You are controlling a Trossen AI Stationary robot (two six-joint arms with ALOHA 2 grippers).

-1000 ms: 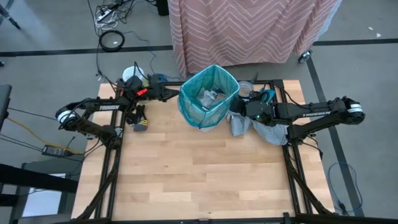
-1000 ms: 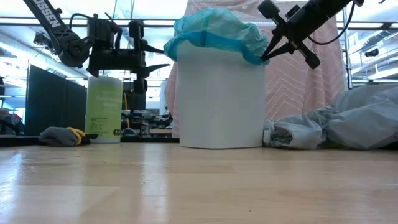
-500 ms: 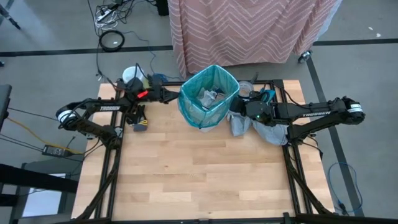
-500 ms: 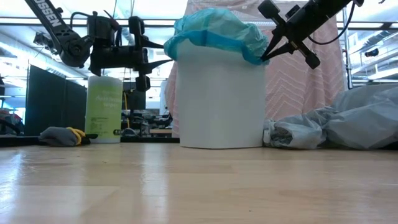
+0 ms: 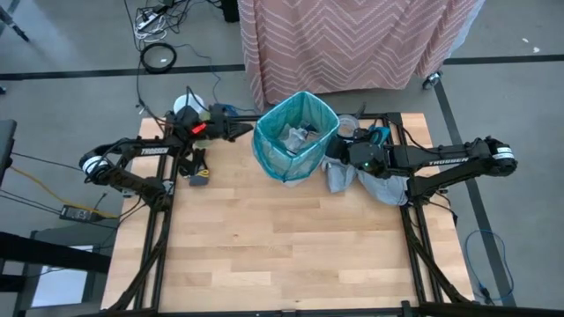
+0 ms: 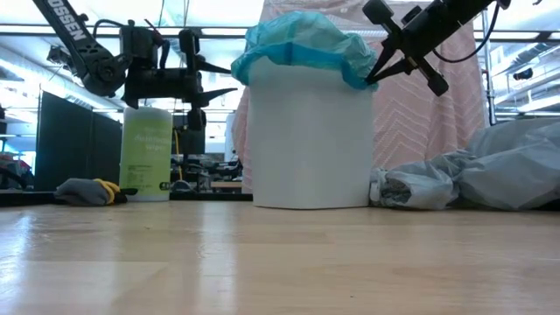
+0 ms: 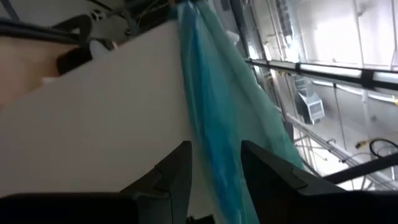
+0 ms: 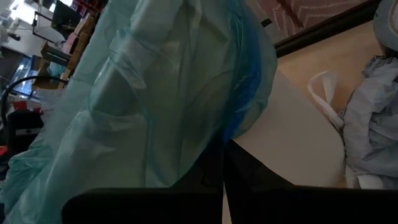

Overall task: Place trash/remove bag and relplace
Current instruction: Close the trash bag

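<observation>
A white bin stands at the table's far middle, lined with the teal bag, whose rim is folded over the bin's top. Trash lies inside as pale scraps. My left gripper is open and level at the bin's left rim. In the left wrist view its fingers stand on either side of the bag's overhang; I cannot tell whether they touch it. My right gripper is shut at the bin's right rim. My right gripper is shut on the bag's folded-over hem at the bin's right rim, pinched between the two fingers. The fingers slant down from the table's right side. The bag stays stretched over the bin's top.
A pale grey plastic bag lies crumpled on the table right of the bin, under my right arm. A green bottle and a grey-and-yellow cloth sit near the far left corner. The near half of the wooden table is bare.
My left gripper has risen slightly beside the bin's left rim and stays open. The right gripper, the bin and the bag have kept still.
</observation>
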